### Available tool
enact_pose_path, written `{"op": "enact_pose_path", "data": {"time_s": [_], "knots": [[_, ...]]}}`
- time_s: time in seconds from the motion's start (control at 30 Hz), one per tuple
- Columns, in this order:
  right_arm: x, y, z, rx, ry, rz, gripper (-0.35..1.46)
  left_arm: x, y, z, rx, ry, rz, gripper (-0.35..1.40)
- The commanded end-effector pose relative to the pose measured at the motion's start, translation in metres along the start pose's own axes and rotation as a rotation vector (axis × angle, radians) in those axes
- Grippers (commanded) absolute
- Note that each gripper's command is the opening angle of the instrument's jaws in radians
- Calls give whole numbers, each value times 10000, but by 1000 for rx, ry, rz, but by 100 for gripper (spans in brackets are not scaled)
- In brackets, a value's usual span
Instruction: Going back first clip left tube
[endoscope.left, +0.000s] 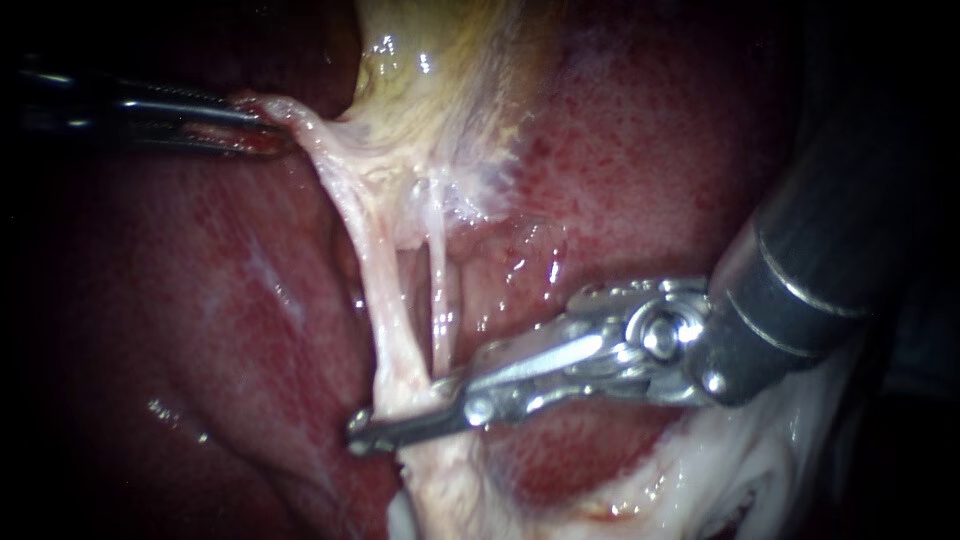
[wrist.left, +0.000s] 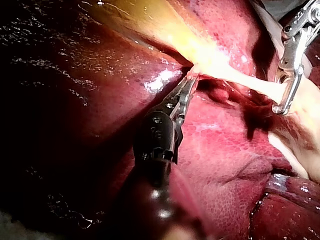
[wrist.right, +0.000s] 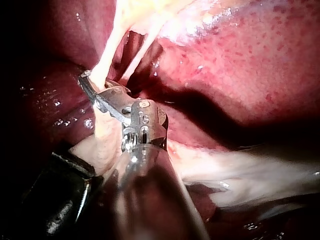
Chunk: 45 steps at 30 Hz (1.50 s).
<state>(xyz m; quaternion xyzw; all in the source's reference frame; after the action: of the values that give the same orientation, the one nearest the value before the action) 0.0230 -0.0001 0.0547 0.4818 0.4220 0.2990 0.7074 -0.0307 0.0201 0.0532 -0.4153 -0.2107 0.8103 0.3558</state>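
Note:
My left instrument (endoscope.left: 255, 125) comes in at the upper left, its jaws shut on a pale flap of gallbladder tissue (endoscope.left: 300, 125), which it pulls taut to the left. Two pale tubes run down from the gallbladder (endoscope.left: 430, 70): the thicker left tube (endoscope.left: 375, 290) and the thin right tube (endoscope.left: 438, 290). My right instrument (endoscope.left: 400, 420) reaches in from the right with metal jaws. They stand open astride the lower end of the left tube, one jaw showing below it and the other partly hidden by it. I see no clip on either tube. In the right wrist view the right instrument's jaws (wrist.right: 92, 90) sit around the left tube (wrist.right: 107, 55).
Dark red liver (endoscope.left: 200, 300) surrounds the tubes on both sides. Whitish fatty tissue (endoscope.left: 720, 470) lies under the right instrument's shaft at the lower right. A glossy hollow (endoscope.left: 510, 260) sits just right of the thin tube.

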Motion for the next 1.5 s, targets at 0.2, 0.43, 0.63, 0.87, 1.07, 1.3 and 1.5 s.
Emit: {"op": "enact_pose_path", "data": {"time_s": [0.2,0.43,0.63,0.87,1.07,1.3,1.5], "knots": [[-4,15,8,-2,5,-51,20,0,0,0,0,0,0,-35],[-11,48,10,-74,49,-208,46,0,0,-1,0,0,0,-35],[-16,63,-8,-210,117,-347,49,-1,-1,-2,-1,0,0,-35],[-26,51,-46,-269,118,-513,50,-1,-1,-4,-2,-1,0,-35],[-41,36,-103,-289,104,-640,50,-1,-3,-6,-4,-1,1,-35],[-51,25,-157,-306,100,-688,50,-1,-4,-5,-3,-1,1,-35],[-48,22,-168,-311,100,-695,50,-4,-8,1,-1,0,2,-35]]}}
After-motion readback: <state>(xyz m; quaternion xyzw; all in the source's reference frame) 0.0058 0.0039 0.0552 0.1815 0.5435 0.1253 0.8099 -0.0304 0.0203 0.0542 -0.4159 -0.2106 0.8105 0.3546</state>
